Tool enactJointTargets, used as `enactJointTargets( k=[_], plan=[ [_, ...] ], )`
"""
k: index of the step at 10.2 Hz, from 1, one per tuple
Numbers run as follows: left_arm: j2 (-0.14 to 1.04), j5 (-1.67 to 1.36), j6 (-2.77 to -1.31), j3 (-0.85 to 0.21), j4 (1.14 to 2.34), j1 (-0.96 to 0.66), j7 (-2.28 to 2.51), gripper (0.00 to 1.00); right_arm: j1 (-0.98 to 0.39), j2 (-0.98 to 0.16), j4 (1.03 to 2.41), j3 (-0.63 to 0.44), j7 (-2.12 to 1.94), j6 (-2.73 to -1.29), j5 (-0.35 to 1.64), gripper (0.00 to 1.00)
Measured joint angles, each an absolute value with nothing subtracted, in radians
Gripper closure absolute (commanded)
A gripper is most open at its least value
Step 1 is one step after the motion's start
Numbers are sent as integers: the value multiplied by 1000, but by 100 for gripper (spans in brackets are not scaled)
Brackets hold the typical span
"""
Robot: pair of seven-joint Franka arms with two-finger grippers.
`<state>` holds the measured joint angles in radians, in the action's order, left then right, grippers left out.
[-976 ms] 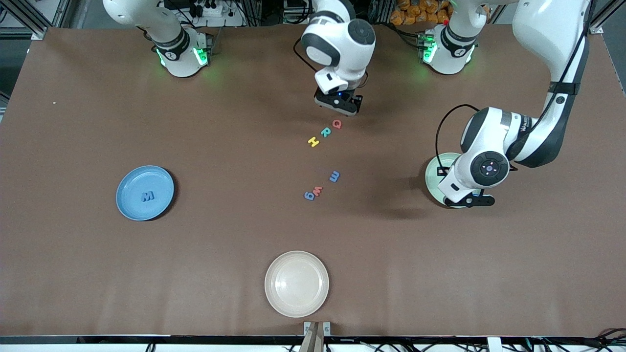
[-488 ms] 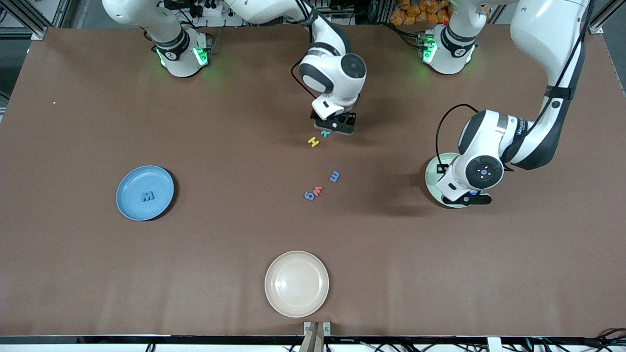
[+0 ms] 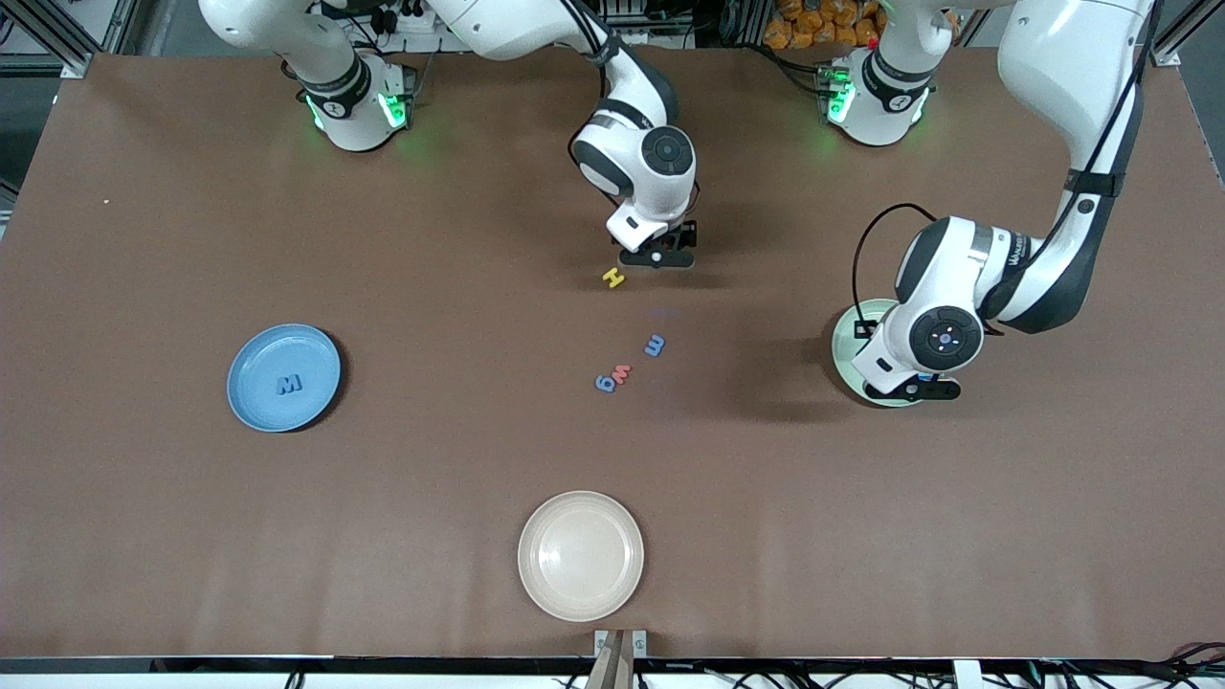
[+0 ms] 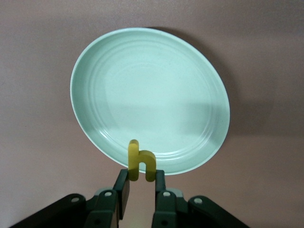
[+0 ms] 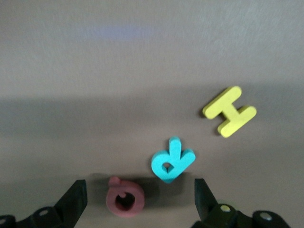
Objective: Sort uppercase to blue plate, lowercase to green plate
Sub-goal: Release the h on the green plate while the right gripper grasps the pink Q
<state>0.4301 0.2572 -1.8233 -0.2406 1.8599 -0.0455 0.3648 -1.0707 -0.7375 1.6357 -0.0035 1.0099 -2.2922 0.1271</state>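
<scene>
My left gripper (image 3: 916,388) hangs over the green plate (image 3: 851,332), shut on a yellow lowercase h (image 4: 140,160); in the left wrist view the h stands between the fingers (image 4: 141,179) above the plate's rim (image 4: 199,156). My right gripper (image 3: 657,256) is low and open, its jaws (image 5: 140,199) on either side of the red Q (image 5: 125,198), with the teal R (image 5: 172,160) just beside. The yellow H (image 3: 613,277) lies close by. Blue m (image 3: 655,345), red m (image 3: 622,374) and blue g (image 3: 605,384) lie nearer the camera. The blue plate (image 3: 251,356) holds the blue M (image 3: 289,384).
A cream-beige plate (image 3: 580,555) sits near the table's front edge, mid-table. Both arm bases stand along the edge farthest from the camera. Bare brown table lies between the letters and each plate.
My right gripper has come down over the Q and R, which it now hides in the front view. My left gripper has edged slightly over the green plate, still holding the h.
</scene>
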Motion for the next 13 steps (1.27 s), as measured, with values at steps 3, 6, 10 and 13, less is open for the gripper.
enactJointTargets(
  k=[3,6,10,13],
  plan=[
    [433,273,-1816,-240,1860,-45,341,0,-1081,-738,1662,0,996,-2300,128,0],
    [433,274,-1815,-240,1860,-45,340,0,-1081,-736,1662,1,995,-2310,134,20],
    [435,274,-1815,-241,1860,-47,339,0,-1081,-735,1661,0,995,-2364,163,46],
    [435,274,-1815,-241,1859,-53,339,0,-1081,-732,1662,1,995,-2363,167,100]
  ],
)
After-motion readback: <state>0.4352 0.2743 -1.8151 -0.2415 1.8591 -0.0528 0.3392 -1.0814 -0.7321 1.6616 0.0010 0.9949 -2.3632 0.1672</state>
